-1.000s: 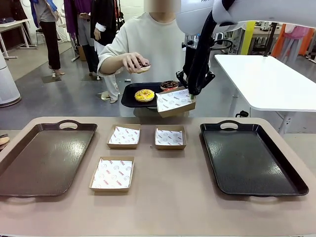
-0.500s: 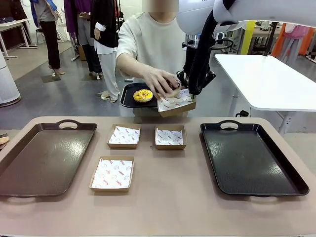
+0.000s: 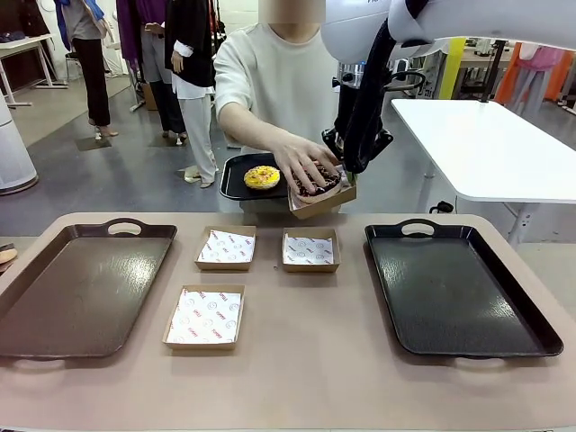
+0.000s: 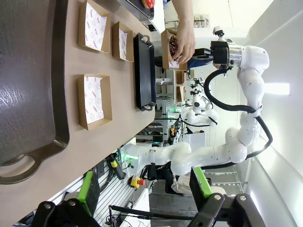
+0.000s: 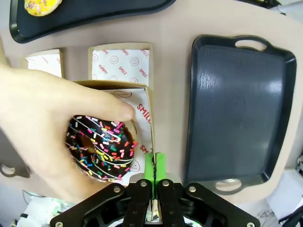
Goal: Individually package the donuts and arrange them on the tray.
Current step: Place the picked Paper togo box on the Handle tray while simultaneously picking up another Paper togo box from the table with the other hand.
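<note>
Packaging has barely begun, judging by the layout. Left gripper (image 4: pixel 144 188) stands with its jaws wide apart, holding nothing, and looks across the brown tray (image 3: pixel 81 288), which is bare. On the desk (image 3: pixel 297 369), between the two trays, lie three empty boxes (image 3: pixel 205 317), each lined with printed paper. Beyond the desk's far edge, a yellow-iced donut (image 3: pixel 262 176) waits on a dark serving tray (image 3: pixel 234 187) at the person's side. Just right of it, the person's hand (image 3: pixel 301 160) holds a sprinkled donut (image 5: pixel 102 149) inside the held box (image 5: pixel 118 84), which is raised off the desk and tilted. That donut is a dark-glazed ring with pale and coloured sprinkles, and fingers cover part of it. Right gripper (image 5: pixel 155 165) is clamped on the box's wall. The black tray (image 3: pixel 454 288) is bare, so no package is placed yet.
</note>
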### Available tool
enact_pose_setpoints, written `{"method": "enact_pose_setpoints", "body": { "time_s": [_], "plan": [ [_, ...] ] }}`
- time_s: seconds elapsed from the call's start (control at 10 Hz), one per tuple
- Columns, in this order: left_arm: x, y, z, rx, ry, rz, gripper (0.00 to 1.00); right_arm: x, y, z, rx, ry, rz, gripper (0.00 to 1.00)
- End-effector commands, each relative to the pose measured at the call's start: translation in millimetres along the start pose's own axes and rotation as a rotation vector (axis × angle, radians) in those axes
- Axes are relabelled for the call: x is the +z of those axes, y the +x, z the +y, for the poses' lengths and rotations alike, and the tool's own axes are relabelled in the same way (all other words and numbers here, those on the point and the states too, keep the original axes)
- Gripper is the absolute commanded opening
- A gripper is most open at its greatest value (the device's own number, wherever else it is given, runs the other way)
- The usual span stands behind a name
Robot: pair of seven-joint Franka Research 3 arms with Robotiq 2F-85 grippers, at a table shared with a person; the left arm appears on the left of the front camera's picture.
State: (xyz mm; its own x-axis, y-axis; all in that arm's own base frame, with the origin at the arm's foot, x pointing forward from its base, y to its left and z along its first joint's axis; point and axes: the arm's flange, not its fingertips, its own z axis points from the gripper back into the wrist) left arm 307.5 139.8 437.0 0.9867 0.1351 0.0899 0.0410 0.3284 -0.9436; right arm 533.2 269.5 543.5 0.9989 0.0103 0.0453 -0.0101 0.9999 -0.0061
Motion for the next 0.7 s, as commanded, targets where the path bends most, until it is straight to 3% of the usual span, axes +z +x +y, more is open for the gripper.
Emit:
{"method": "enact_pose_setpoints", "body": {
  "time_s": [0.0, 0.6],
  "plan": [
    [1.1, -0.1, -1.3, -0.003, -0.011, -0.008, 1.00, -2.2, -6.5, -4.1, 0.002, 0.005, 0.001, 0.00],
    [0.0, 0.0, 0.0, 0.000, 0.000, 0.000, 1.00, 0.0, 0.0, 0.0, 0.000, 0.000, 0.000, 0.01]
  ]
}}
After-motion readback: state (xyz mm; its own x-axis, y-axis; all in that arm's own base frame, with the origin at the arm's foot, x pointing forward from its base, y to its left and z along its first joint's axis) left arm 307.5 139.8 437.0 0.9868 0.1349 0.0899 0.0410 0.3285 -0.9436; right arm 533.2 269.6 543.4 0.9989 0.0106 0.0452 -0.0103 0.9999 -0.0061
